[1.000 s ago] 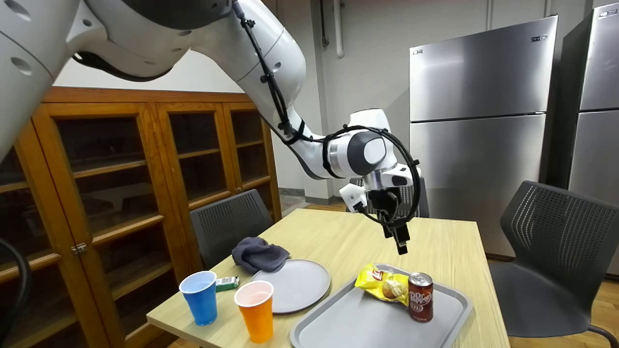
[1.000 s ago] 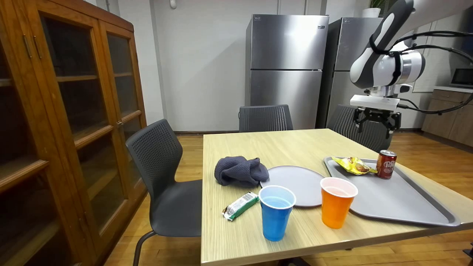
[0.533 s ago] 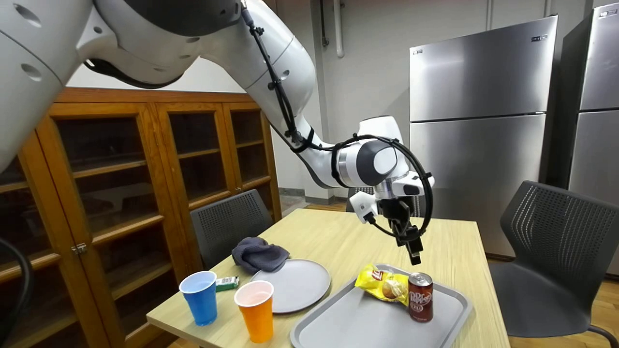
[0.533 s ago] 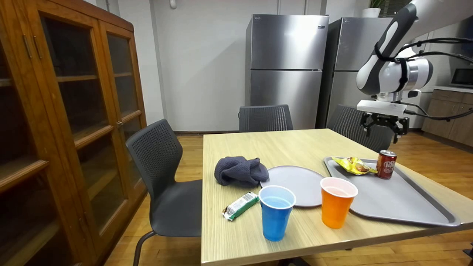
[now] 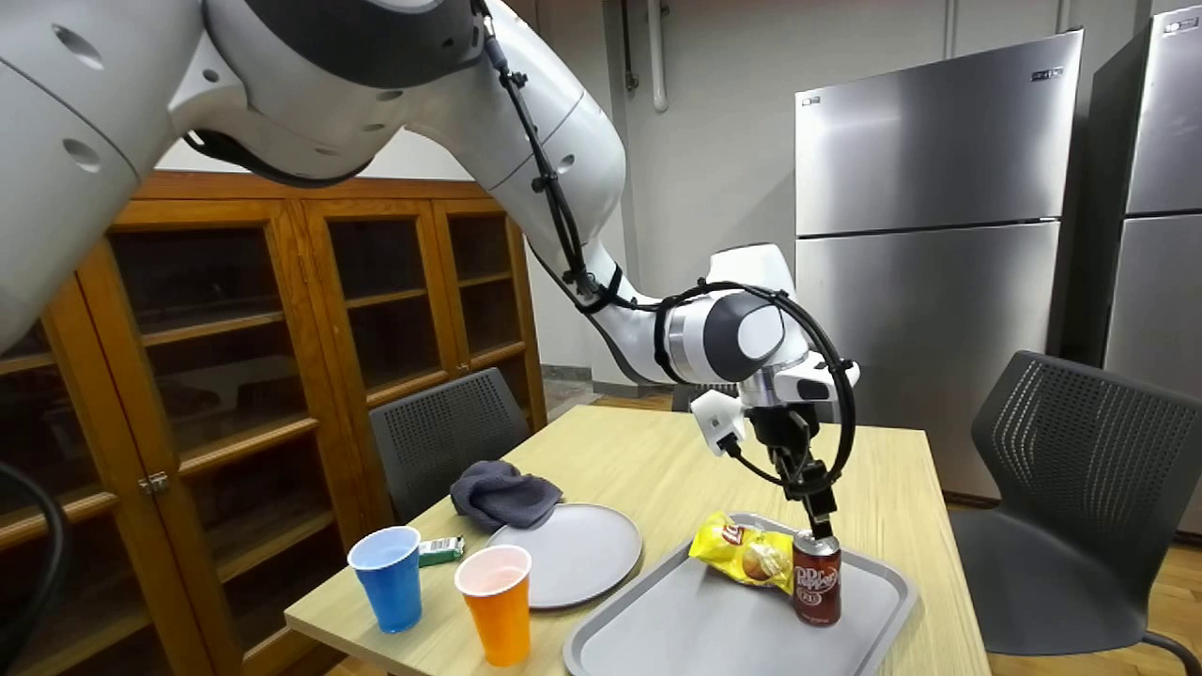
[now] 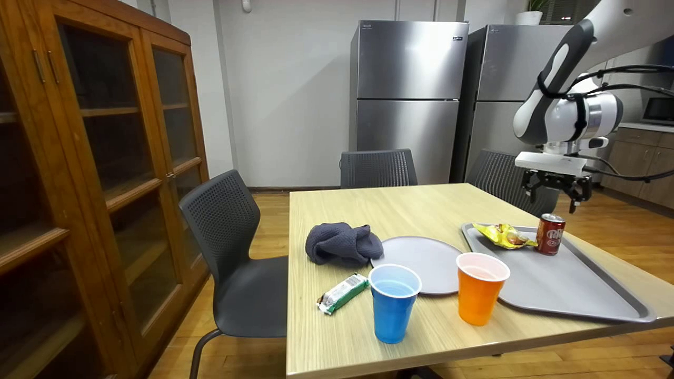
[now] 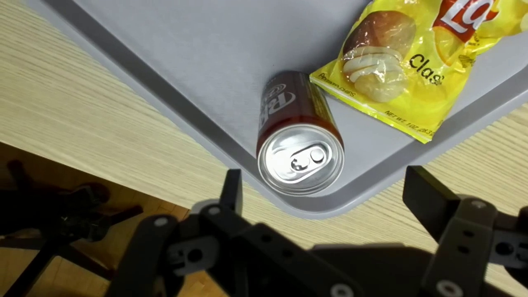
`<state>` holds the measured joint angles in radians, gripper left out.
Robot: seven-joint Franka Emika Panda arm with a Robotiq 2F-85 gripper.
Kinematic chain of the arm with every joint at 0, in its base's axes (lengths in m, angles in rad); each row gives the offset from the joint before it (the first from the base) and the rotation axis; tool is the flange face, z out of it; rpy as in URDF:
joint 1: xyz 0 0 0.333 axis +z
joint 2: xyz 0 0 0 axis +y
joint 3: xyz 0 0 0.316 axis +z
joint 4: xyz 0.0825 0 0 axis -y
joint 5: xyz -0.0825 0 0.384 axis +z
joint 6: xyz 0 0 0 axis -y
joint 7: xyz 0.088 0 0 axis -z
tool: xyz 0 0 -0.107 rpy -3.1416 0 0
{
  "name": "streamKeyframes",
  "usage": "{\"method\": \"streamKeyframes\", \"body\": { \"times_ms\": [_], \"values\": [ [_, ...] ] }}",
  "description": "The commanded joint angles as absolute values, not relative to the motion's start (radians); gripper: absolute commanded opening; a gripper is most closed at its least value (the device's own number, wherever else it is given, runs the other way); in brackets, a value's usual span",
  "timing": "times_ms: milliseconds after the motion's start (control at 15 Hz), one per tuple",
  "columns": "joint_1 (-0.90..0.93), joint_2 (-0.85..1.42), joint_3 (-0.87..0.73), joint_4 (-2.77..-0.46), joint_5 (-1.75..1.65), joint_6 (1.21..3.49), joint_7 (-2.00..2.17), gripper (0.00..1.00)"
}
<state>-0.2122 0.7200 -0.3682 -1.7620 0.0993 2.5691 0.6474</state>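
My gripper is open, its two black fingers spread wide with nothing between them. Nearest to it is a dark red Dr Pepper can, upright on a grey tray close to the tray's corner. In the wrist view the can's silver lid shows just beyond the gap between the fingertips; no contact is visible. The gripper hangs above the can's height in an exterior view, while in an exterior view a fingertip overlaps the lid of the can. A yellow Lay's chip bag lies against the can.
A grey plate, an orange cup, a blue cup and a dark crumpled cloth share the wooden table. Beside the blue cup lies a green-and-white wrapped bar. Dark chairs surround the table.
The arm has come down and shifted rightward in both exterior views, bringing the gripper closer to the can. Its jaws stayed open, and the things on the table have not moved.
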Motion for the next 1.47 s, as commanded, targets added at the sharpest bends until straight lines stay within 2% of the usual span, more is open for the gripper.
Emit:
{"method": "streamKeyframes", "body": {
  "times_ms": [0,1400],
  "values": [
    [-0.212,0.739,-0.373,-1.749,0.114,2.564,0.665,1.0],
    [-0.211,0.84,-0.379,-1.677,0.108,2.567,0.698,1.0]
  ]
}}
